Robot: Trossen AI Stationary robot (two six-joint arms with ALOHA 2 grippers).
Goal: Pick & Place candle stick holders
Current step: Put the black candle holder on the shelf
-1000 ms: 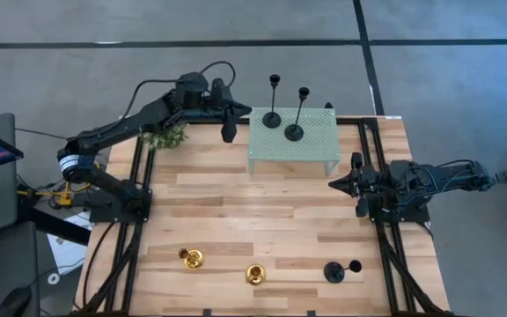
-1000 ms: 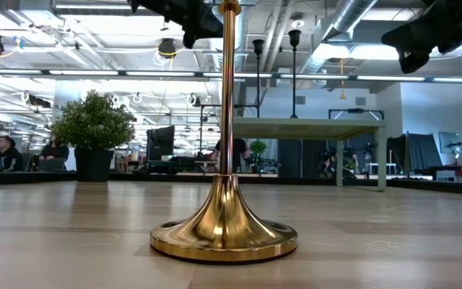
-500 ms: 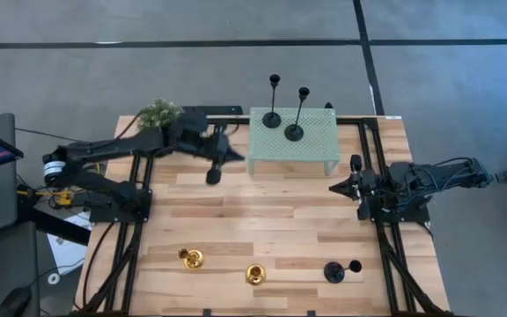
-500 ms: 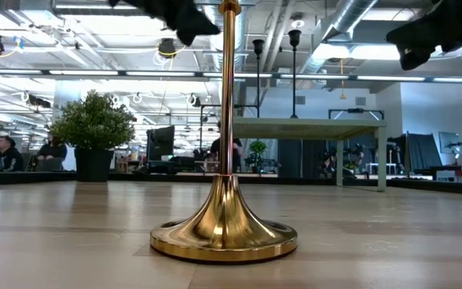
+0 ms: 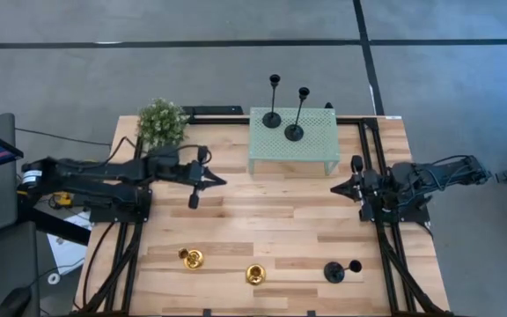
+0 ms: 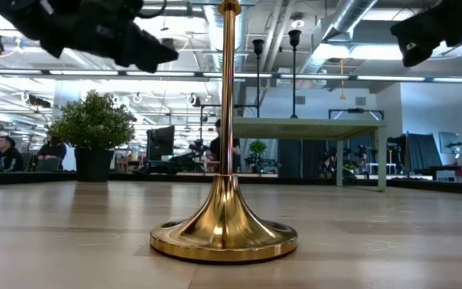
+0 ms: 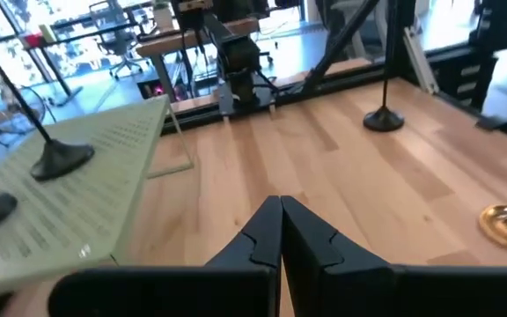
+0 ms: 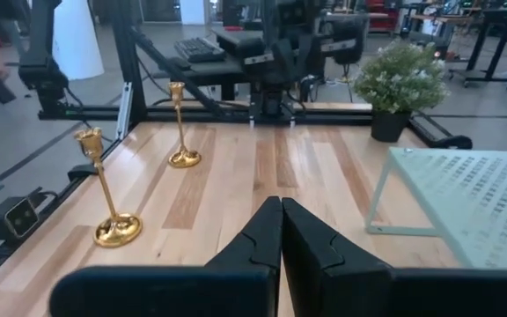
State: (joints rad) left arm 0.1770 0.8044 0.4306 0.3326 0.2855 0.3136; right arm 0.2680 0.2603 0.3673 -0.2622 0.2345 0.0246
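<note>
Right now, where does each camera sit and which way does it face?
High view: overhead, straight down; both arms, left gripper and right gripper shut, empty.
Low view: table height, facing a gold holder; arms overhead.
Left wrist view: over shut fingers toward mesh stand.
Right wrist view: over shut fingers toward two gold holders.
Shared: the mesh stand appears in both wrist views.

Pale wooden table (image 5: 262, 211), carrying a green mesh stand (image 5: 294, 145) and bushy plant (image 5: 162, 121) beyond the shut jaws, two gold holders (image 5: 191, 258) (image 5: 254, 275), and one black holder (image 5: 334, 272), seemingly upright.
</note>
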